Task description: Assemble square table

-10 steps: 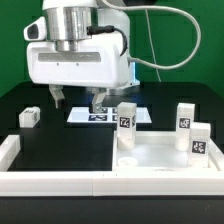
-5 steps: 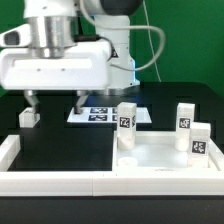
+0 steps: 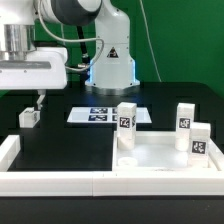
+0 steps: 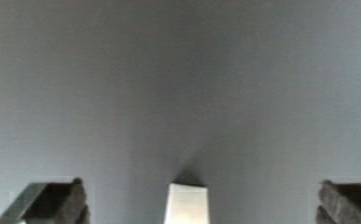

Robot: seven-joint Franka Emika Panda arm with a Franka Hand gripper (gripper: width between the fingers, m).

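Right now the slab (image 3: 160, 150) is lying on the tabletop (image 3: 60, 140) toward the exterior view's right, against the low border wall (image 3: 50, 183), with three legs standing on it: one (image 3: 125, 124) at its far-left corner and two (image 3: 185, 116) (image 3: 199, 139) at its right side. A fourth leg (image 3: 29, 117) is sitting alone on the tabletop, well apart, at the exterior view's left. I judge that loose leg is my target. To take it well, I am wanting to centre the fingers over it, square to its flat faces, and descend straight so neither finger nudges it aside. My hand (image 3: 36, 100) is hanging just above and slightly behind that leg, pointing straight down, with the arm reaching out over the left side. In the wrist view my fingers (image 4: 49, 203) are showing spread wide, with the leg's pale top (image 4: 189, 203) between them, holding nothing. The marker board (image 3: 100, 114) is lying flat behind the slab.
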